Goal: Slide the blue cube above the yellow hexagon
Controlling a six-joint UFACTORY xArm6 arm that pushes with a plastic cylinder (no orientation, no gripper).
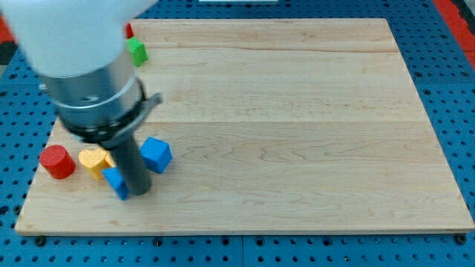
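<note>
The blue cube (156, 154) lies near the view's bottom left on the wooden board (282, 111). The yellow hexagon (94, 161) lies to its left, partly behind the rod. My tip (139, 192) rests on the board just below and left of the blue cube, between it and a second, smaller blue block (116, 182) whose shape I cannot make out. The rod hides part of that block and the hexagon's right edge.
A red cylinder (56, 162) stands left of the hexagon near the board's left edge. A green block (137, 52) and a red block (128, 31) sit at the view's top left, partly hidden by the arm's body (82, 67).
</note>
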